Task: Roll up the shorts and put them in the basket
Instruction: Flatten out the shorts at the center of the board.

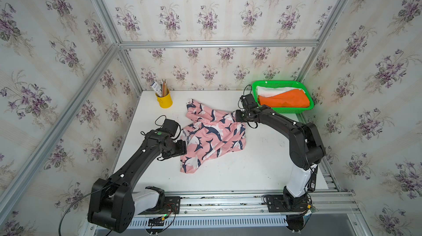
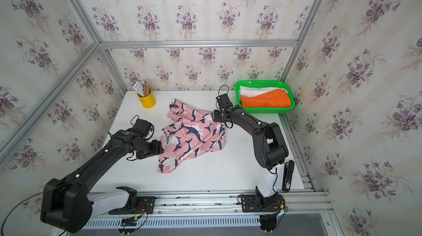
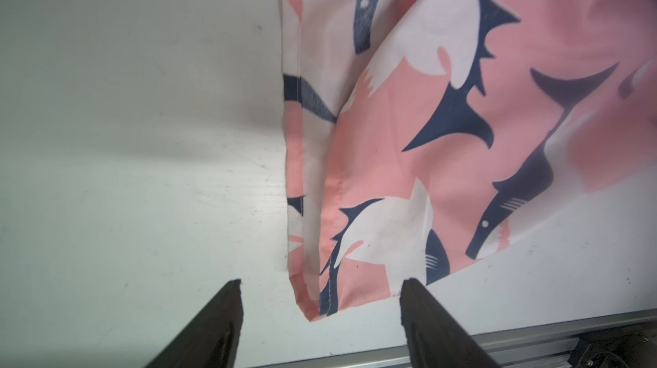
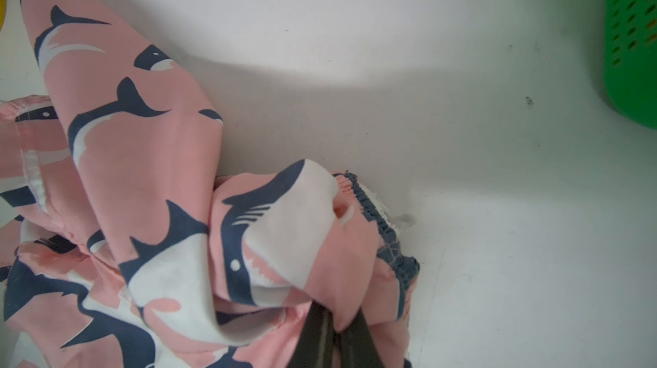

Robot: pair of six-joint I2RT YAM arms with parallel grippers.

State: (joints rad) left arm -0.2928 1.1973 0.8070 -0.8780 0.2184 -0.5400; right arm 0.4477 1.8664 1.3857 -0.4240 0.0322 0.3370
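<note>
The pink shark-print shorts lie crumpled in the middle of the white table. My left gripper is low at their left edge and open, and a hem corner lies below its fingers untouched. My right gripper is at the far right side of the shorts, shut on a fold of pink cloth beside the gathered navy waistband. The orange shorts and the white shorts lie in the green basket.
A yellow cup of pencils stands at the back left of the table. A black stapler-like tool lies by the right arm's base. Aluminium rails run along the front edge, and papered walls close the other three sides.
</note>
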